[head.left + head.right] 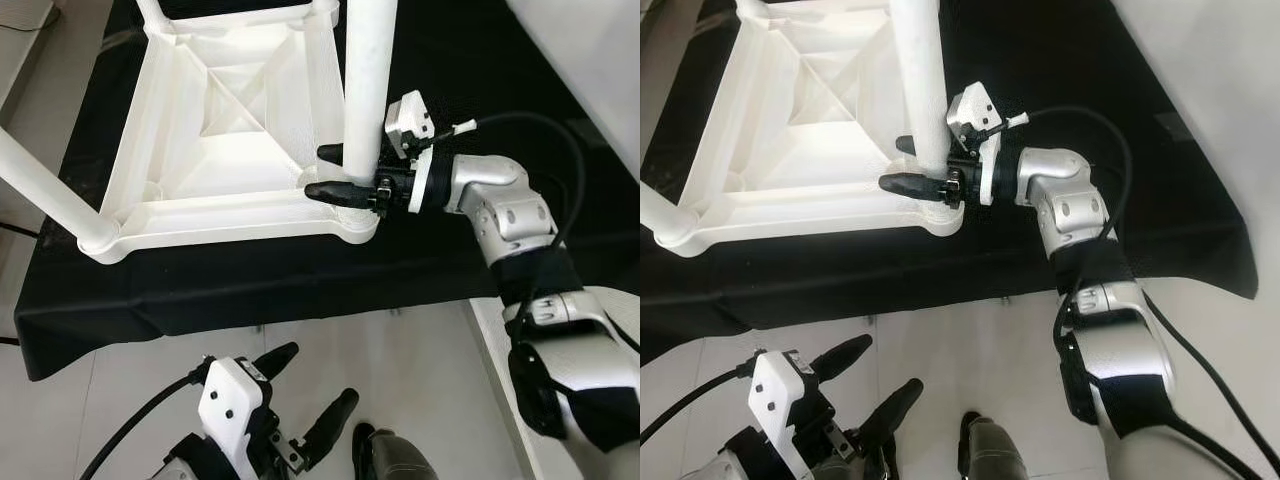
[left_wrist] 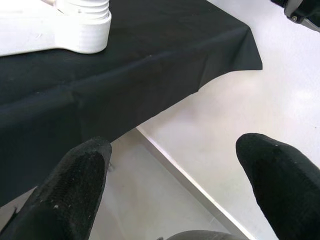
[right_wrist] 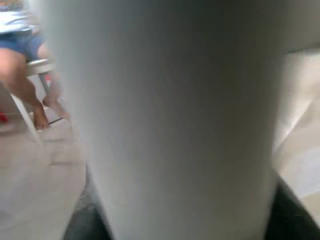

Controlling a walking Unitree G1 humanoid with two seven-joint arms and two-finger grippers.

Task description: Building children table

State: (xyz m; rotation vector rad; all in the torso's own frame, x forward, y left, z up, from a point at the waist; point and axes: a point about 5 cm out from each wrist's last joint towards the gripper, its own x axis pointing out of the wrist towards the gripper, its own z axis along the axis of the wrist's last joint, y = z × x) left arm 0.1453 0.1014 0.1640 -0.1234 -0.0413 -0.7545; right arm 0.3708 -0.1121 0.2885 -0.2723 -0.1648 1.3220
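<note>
Two black fingers of the right gripper [image 1: 335,172] are clamped around a white table leg [image 1: 368,80] on the upturned tabletop [image 1: 225,140]; the left gripper [image 1: 305,392] is held spread above the floor.

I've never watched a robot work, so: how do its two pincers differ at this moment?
The right pincer reaches over the black cloth, closed around a white table leg near its socket. The left pincer is beside the table at about table-top height, fingers spread, holding nothing. Both have two long black fingers.

My right arm [image 1: 500,205] is silver with black joint bands and a looping black cable [image 1: 560,150]; a white camera block [image 1: 408,122] tops its wrist, my long fingers [image 1: 330,191] matte black
</note>
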